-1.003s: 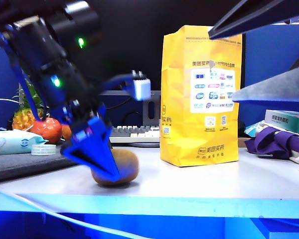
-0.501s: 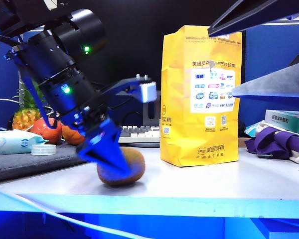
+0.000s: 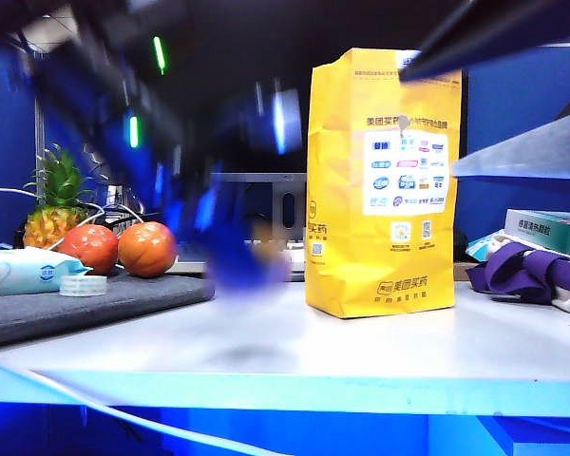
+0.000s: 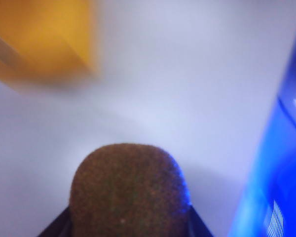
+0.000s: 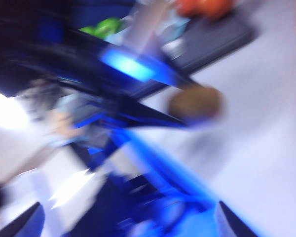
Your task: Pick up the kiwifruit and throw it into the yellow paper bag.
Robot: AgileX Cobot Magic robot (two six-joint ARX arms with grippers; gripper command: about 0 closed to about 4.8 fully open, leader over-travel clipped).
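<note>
The fuzzy brown kiwifruit (image 4: 128, 192) fills the space between the dark fingers of my left gripper (image 4: 128, 232), which is shut on it. In the exterior view that gripper (image 3: 237, 252) is a blue motion blur above the table, left of the yellow paper bag (image 3: 380, 180), with a faint brown smear of kiwifruit (image 3: 262, 234) in it. The bag stands upright on the white table (image 3: 380, 351); it shows as a yellow blur (image 4: 39, 39) in the left wrist view. The right wrist view catches the kiwifruit (image 5: 195, 103) held off the surface. My right gripper (image 3: 427, 119) hangs open, high at the right.
Two orange-red fruits (image 3: 93, 247) (image 3: 147, 249) and a pineapple (image 3: 55, 204) sit on a dark mat (image 3: 76, 309) at the left, beside a wipes pack (image 3: 19, 271) and a tape roll (image 3: 83, 285). A purple cloth (image 3: 537, 271) and a teal box (image 3: 551, 228) lie at the right.
My left gripper has shut on the kiwifruit and lifted it off the table, swinging up and right toward the bag. The fruits behind it are now uncovered.
</note>
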